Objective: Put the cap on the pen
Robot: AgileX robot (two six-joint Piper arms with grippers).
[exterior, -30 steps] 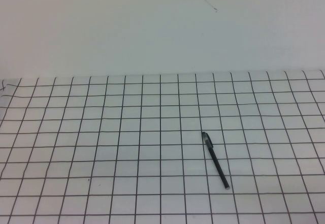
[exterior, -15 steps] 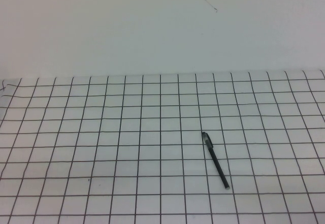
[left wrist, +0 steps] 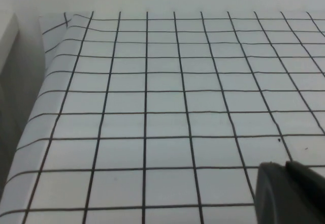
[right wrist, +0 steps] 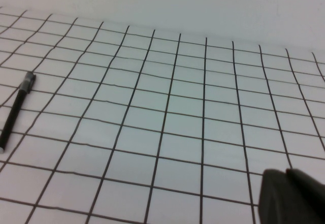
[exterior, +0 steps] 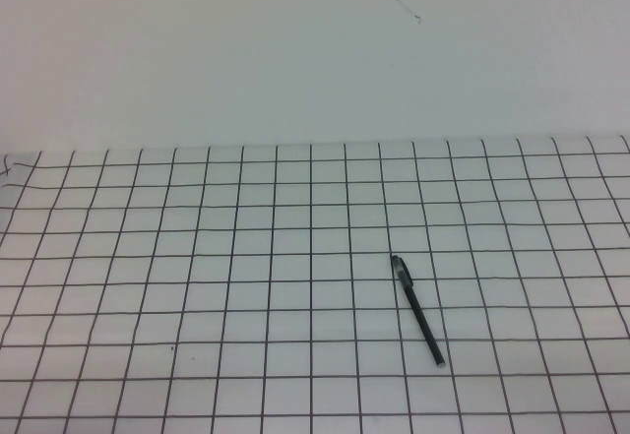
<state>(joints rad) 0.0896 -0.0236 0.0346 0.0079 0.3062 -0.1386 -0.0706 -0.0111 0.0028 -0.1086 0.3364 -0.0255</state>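
Covering the whole work area is a white sheet point(exterior: 197, 286) ruled in a black grid; behind it rises a plain pale wall point(exterior: 295, 50) with a thin dark scratch mark high up. One far corner of the sheet curls up slightly, seen in the left wrist view, where the sheet's edge drops off beside a grey surface.

Neither arm shows in the high view. Left gripper point(left wrist: 292, 193): only a dark corner of it enters its own wrist view, low over bare grid squares; whether its fingers are apart or together cannot be told. Nothing lies near it. Right gripper point(right wrist: 294, 196): the same, a dark wedge above the sheet, finger state impossible to tell.

Pen point(exterior: 418, 310): slim, black, lying flat on the sheet on the right half of the table, well apart from both grippers. It lies slantwise across the grid lines, its thicker end farther from the robot, its narrow end nearer. In the right wrist view the pen point(right wrist: 15, 111) sits far off to one side of the right gripper, many squares away, untouched.
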